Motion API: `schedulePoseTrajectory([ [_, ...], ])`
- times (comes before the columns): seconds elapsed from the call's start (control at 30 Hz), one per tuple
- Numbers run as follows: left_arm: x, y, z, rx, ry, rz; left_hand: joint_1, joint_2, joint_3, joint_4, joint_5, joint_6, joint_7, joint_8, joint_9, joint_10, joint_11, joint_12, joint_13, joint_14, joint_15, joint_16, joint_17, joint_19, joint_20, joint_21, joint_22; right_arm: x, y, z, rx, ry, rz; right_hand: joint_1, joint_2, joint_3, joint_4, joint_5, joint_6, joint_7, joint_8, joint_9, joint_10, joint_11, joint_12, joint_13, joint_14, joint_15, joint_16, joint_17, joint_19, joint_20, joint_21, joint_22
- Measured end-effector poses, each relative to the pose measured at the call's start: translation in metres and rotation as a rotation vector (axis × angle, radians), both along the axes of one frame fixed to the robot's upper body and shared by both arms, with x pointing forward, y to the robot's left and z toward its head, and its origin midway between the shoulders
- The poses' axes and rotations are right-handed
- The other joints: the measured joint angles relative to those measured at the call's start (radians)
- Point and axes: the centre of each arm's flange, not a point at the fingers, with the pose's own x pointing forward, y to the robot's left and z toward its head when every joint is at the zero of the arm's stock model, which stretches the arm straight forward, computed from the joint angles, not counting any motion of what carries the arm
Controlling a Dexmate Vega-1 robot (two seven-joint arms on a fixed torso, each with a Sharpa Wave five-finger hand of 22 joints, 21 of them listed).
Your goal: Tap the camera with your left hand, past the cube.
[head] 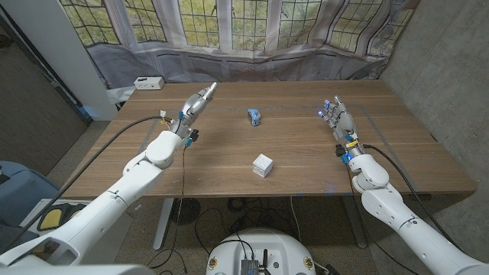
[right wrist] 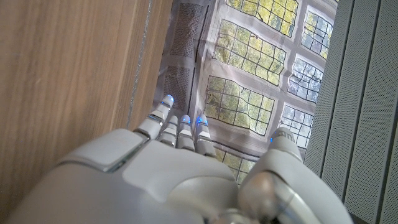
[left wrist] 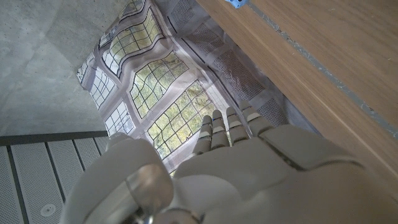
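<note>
A small blue camera [head: 254, 116] lies on the wooden table [head: 306, 153] toward the far middle; a blue bit of it shows at the left wrist view's edge [left wrist: 235, 4]. A white cube [head: 263, 165] sits nearer, in the middle. My left hand [head: 197, 101] [left wrist: 249, 168] is raised over the table's left part, left of the camera and apart from it, fingers stretched out straight and holding nothing. My right hand [head: 336, 118] [right wrist: 174, 168] stands at the right with its fingers straight and together, nothing in it.
A white box [head: 148, 82] sits at the table's far left corner. A curtain printed with windows [head: 252, 30] hangs behind the far edge. A grey wall [head: 451, 69] rises at the right.
</note>
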Motion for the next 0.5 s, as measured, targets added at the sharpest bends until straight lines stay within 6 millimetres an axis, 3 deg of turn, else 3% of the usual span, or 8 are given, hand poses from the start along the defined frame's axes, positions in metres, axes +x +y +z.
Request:
schedulePoseTrajectory([
  [0.5,0.011,0.006,-0.017,-0.082,0.045,-0.04,0.0,0.0,-0.003,-0.002,-0.004,0.0,0.008,0.0,0.0,0.009,0.009,0.0,0.0,0.01,0.01,0.0,0.0,0.008,0.016,0.0,0.0,0.003,0.0,-0.004,0.003,0.021,-0.001,0.0,0.0,0.0,0.0,0.0,0.0,0.0,0.0,0.0,0.0,0.0,0.0,0.0,0.0,0.0,0.0,0.0,-0.004,0.004,0.0,0.0],
])
